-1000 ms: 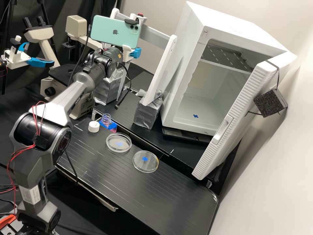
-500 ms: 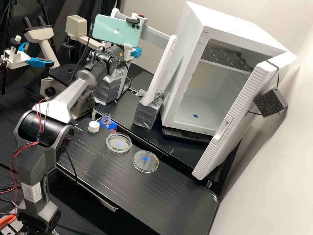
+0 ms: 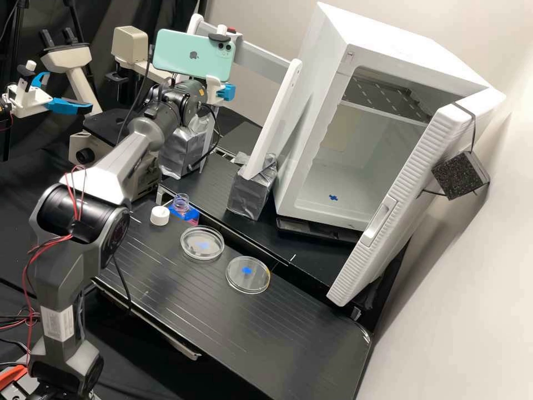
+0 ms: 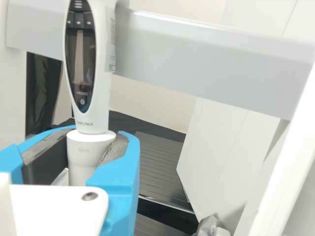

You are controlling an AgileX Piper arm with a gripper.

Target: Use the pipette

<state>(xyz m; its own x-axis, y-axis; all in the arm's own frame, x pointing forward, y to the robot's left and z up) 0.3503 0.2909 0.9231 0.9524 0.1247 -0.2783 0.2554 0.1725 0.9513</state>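
Claw (image 3: 226, 92) up over the rear of the bench, beside the rack. Fingers closed on the pipette (image 4: 88, 64), one to each side of its pale collar, just under the dark display panel. Pipette stands near upright in the grip.

Rack crossbeam (image 3: 266, 58) runs right behind the pipette; tight on that side, and whether the two touch I cannot tell. Near upright (image 3: 272, 122) slopes up to the beam, its foot in a silver-taped block (image 3: 252, 191). Second taped block (image 3: 183, 150) below the arm's wrist. Gap between the two blocks, dark bench showing through it.

White cabinet (image 3: 319, 111) just past the near upright, its door (image 3: 413, 194) swung open and reaching out toward the bench's side.

Front bench (image 3: 250, 333): pink-liquid bottle (image 3: 182, 206), neck uncapped, sits in a blue holder (image 3: 191, 215) close to the rear edge; white cap (image 3: 160, 215) beside it. Two clear dishes, first (image 3: 202, 243) nearer the bottle, second (image 3: 247, 275) farther along, a narrow space between. Widest room lies from the second dish out to the front edge and far corner.
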